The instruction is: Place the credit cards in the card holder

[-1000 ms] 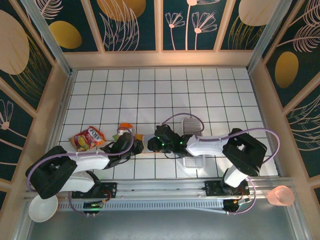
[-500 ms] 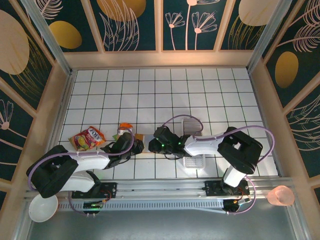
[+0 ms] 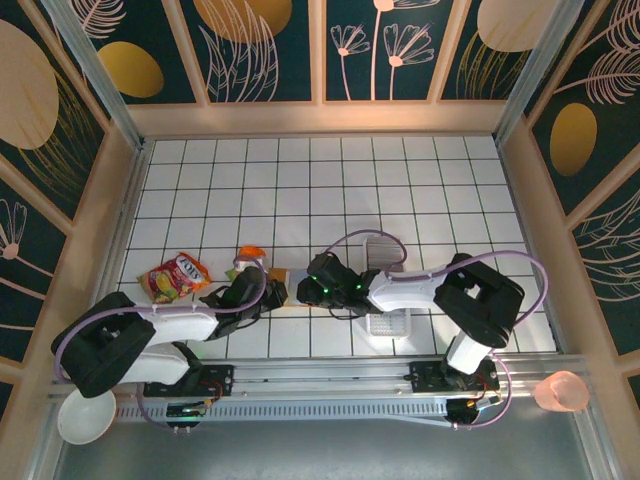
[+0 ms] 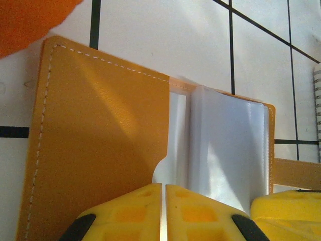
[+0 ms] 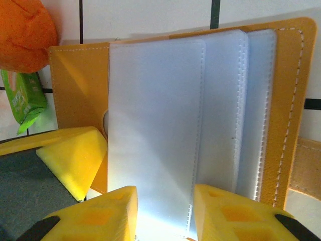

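Insertion step in hand: card holder [image 4: 100, 140] lies open on tabletop [image 3: 300, 180], left hand [image 4: 164, 211] clamped on its edge, right hand [image 5: 164, 216] spread over its clear sleeves [image 5: 150, 125]. Your next move, I judge: close on a clear sleeve and turn it.

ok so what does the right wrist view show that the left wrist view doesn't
Right wrist: a green packet beside the card holder, whose pale sleeves lie fanned in layers. Left wrist: the holder's tan flap lying mostly bare, and a ribbed clear edge at far right. Both: the open holder, the orange thing at top left, the clasp tab.
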